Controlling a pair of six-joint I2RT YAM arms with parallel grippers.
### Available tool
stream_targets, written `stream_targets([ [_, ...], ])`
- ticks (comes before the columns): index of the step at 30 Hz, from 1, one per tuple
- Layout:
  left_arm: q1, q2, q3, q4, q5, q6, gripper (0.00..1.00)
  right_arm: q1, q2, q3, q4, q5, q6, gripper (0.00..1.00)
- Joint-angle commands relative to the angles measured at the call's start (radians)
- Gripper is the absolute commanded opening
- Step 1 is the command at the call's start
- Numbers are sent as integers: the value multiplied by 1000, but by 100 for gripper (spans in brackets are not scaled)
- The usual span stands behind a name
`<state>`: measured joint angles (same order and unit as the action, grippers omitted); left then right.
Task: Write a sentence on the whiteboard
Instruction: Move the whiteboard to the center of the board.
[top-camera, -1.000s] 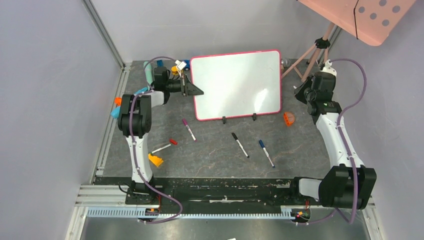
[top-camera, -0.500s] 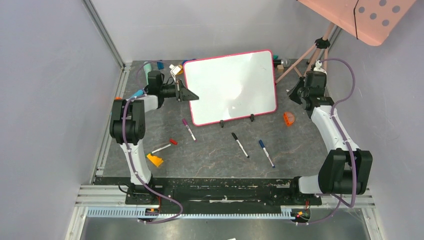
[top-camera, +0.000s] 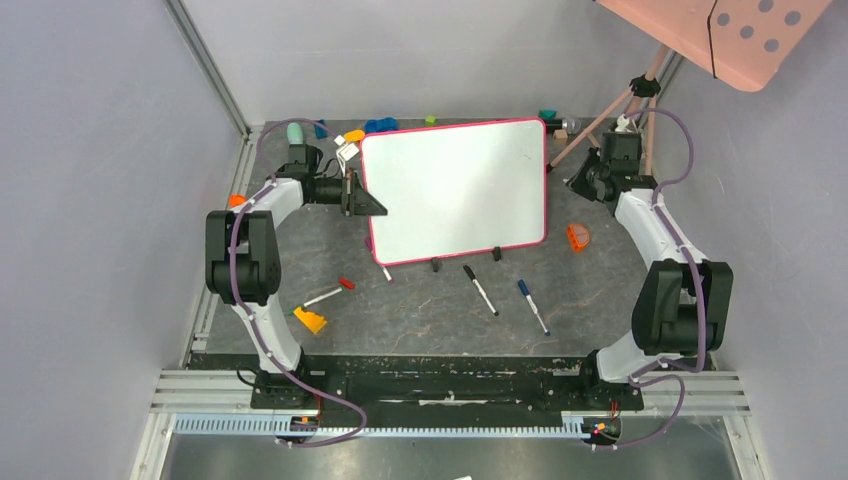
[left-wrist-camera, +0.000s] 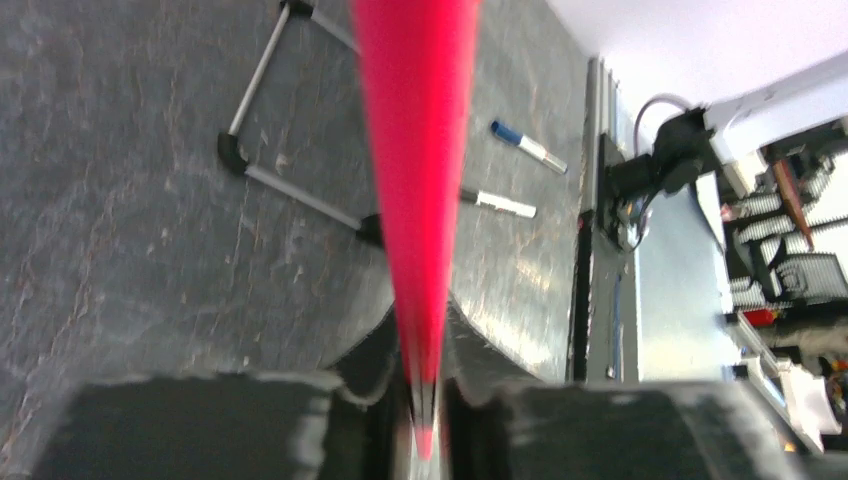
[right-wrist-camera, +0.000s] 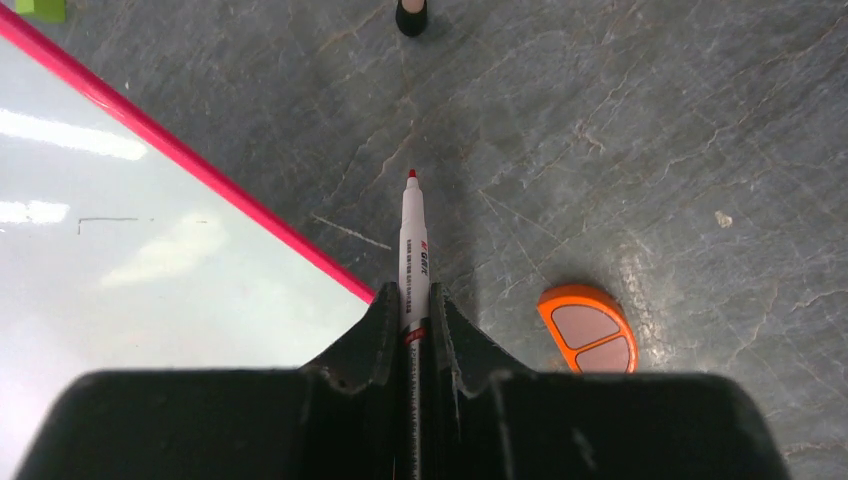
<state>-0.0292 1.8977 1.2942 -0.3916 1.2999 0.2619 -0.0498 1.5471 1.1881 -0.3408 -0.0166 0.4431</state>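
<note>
The whiteboard (top-camera: 455, 190), glossy white in a thin red-pink frame, stands tilted on its small black feet at the table's middle. No sentence shows on its face. My left gripper (top-camera: 364, 197) is shut on the board's left edge. In the left wrist view that red frame (left-wrist-camera: 415, 150) runs down between the closed fingers of the left gripper (left-wrist-camera: 425, 400). My right gripper (top-camera: 585, 180) hangs just off the board's right edge. It (right-wrist-camera: 411, 300) is shut on a white marker (right-wrist-camera: 411, 240) whose red tip points at the bare table beside the board's frame (right-wrist-camera: 200, 165).
A black marker (top-camera: 480, 290) and a blue marker (top-camera: 533, 307) lie in front of the board. A purple one (top-camera: 386, 272) sticks out from under its lower left corner. A green marker (top-camera: 328, 294), a loose red cap, a yellow block (top-camera: 311, 320), an orange half-round piece (top-camera: 577, 237) and the pink panel's tripod (top-camera: 612, 115) are nearby.
The board has swung and slid left and nearer, gripped by the left gripper, and now covers the middle of the purple marker. The right gripper with its marker has moved down and slightly left.
</note>
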Motion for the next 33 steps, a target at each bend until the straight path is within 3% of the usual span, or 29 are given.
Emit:
stream_targets([
  [1, -8, -32, 24, -168, -45, 138, 26, 2, -22, 25, 11, -33, -11, 0],
  [2, -8, -31, 24, -168, -52, 140, 40, 2, -29, 21, 11, -32, -11, 0],
  [14, -9, -52, -4, -68, -110, 55, 86, 1, -128, -41, 28, 66, 3, 0],
  [15, -8, -57, -15, -38, -128, 21, 97, 1, -137, -43, 29, 72, 2, 0],
  [21, -7, -126, -110, 153, -202, -148, 100, -2, -178, -36, -8, 70, -20, 0],
  [25, 0, -153, -184, 386, -197, -400, 100, -4, -214, -78, 25, 20, -17, 0],
  [29, 2, -220, -257, 486, -285, -452, 100, -4, -254, -121, 40, -8, -2, 0],
  [33, 6, -326, -313, 472, -471, -448, 100, -4, -292, -138, 31, -11, -17, 0],
])
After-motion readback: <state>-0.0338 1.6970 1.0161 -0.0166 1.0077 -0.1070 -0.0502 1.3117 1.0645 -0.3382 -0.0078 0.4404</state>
